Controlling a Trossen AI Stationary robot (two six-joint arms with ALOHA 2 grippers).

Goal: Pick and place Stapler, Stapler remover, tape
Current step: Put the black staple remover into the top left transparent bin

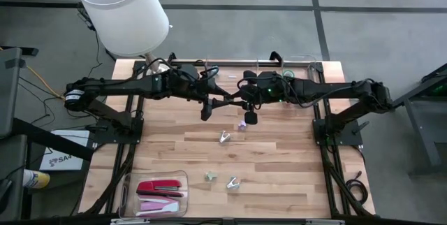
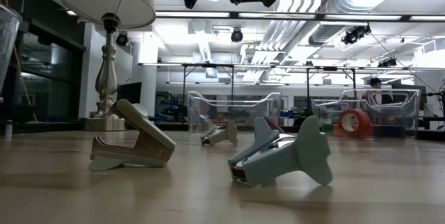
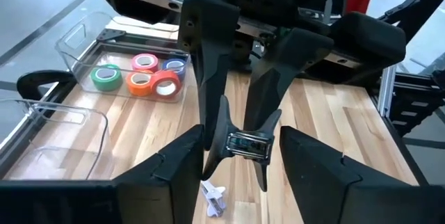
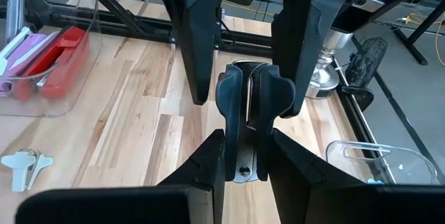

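High view: above the wooden counter (image 1: 279, 155), the right pincer (image 4: 243, 151) grips a dark stapler remover (image 4: 245, 113); the left pincer (image 3: 240, 144), half-open, straddles it. Tape (image 3: 142, 76) sits binned beyond them; staplers (image 1: 160, 186) trayed nearer the counter's front.

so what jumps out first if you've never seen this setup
The two grippers meeting above the table's middle: the right gripper holds a dark staple remover, with the left gripper around it. Next, the white lamp at the back left corner, and the red stapler in the front tray.
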